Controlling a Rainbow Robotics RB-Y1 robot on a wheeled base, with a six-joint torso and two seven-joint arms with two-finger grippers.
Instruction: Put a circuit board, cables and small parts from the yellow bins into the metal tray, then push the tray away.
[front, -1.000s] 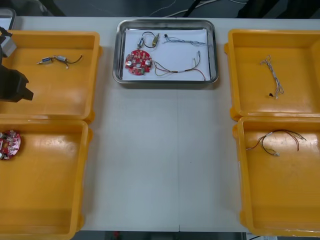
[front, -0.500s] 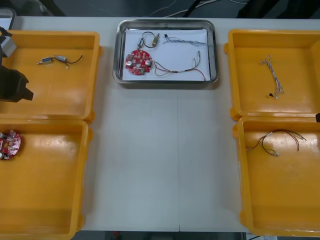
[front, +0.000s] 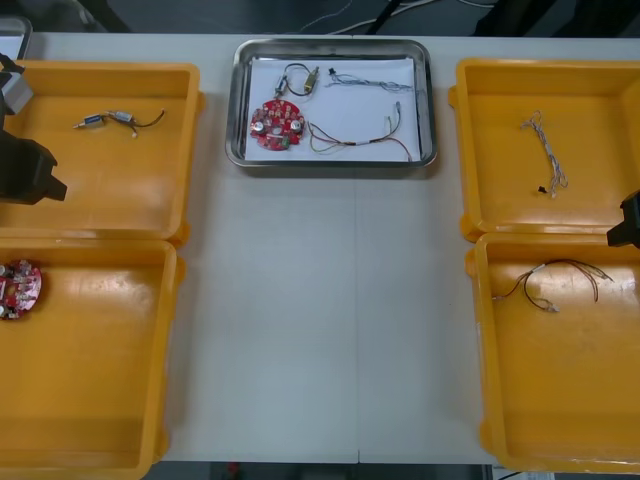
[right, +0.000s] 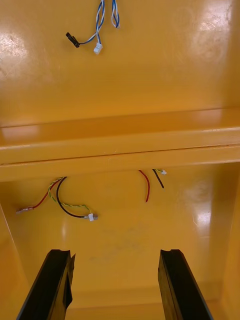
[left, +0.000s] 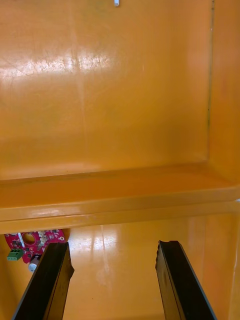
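Table (front: 320, 330): light top, carrying everything.
Yellow bins (front: 100, 68): pairs at nine and three o'clock, spare pieces (front: 118, 120) lying in each.
Metal tray (front: 232, 100): twelve o'clock, close to the far edge.
Left gripper (left: 112, 247): nine o'clock, over the seam between bins, fingers spread wide, empty.
Right gripper (right: 117, 252): three o'clock, likewise spread and empty.
Circuit board (front: 276, 124): in the tray, at its eight o'clock.
Cables (front: 355, 140): in the tray, toward three o'clock.
Progress: loading looks done, tray not moved; little left, I'd say.
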